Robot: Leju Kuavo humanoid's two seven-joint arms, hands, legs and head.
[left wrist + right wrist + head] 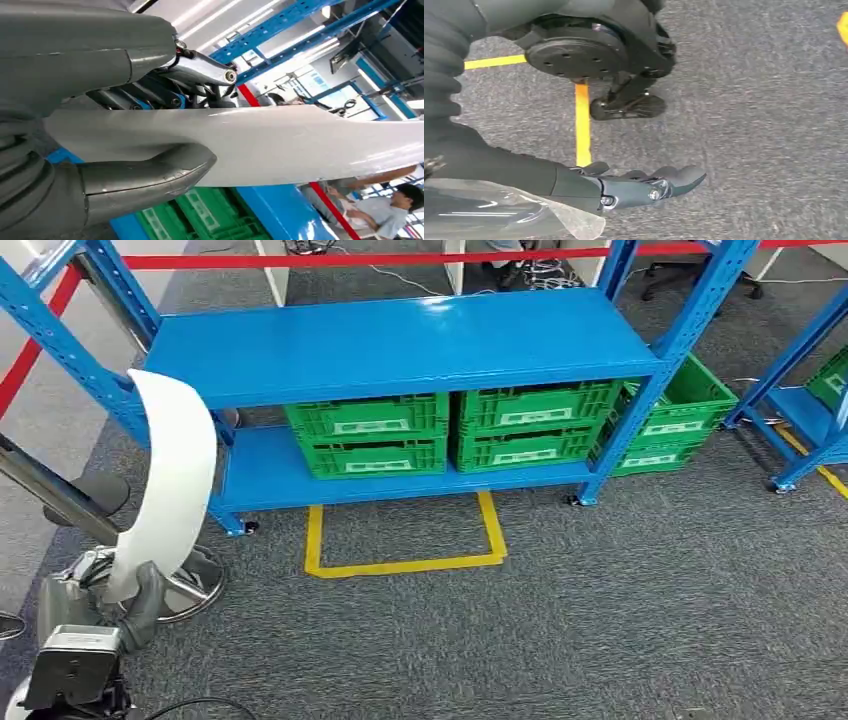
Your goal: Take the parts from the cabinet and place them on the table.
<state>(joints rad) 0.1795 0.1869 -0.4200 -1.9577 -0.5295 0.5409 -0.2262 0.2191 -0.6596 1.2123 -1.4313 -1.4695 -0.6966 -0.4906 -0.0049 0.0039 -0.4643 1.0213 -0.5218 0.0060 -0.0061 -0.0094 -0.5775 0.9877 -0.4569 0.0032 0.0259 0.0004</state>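
A long, white, curved part (172, 480) is held by the left hand (110, 605) at the lower left of the head view. The part is gripped at its lower end; its long axis runs nearly upright, rising from the hand and arching at the top toward the blue shelf unit (400, 345). The upper end of the part is seen in front of the unit's left upright post. In the left wrist view the part (280, 145) is seen clamped between the thick grey thumb (150, 175) on one face and the darker fingers (150, 95) on the other, and it extends lengthwise away from the hand.

The right hand (644, 185) is seen in the right wrist view, hanging over grey carpet (749, 125) marked with yellow tape (582, 125). Its fingers are extended and nothing is seen held between them. A crumpled piece of clear plastic film (499, 212) is seen against the underside of that arm, near the wrist.

Green crates (450, 425) are stacked in two columns on the lower shelf of the unit, and further green crates (680, 420) are seen just beyond its right post. A yellow taped outline (405, 540) is marked on the carpet in front of the unit. A person (380, 205) is seen in the background of the left wrist view.
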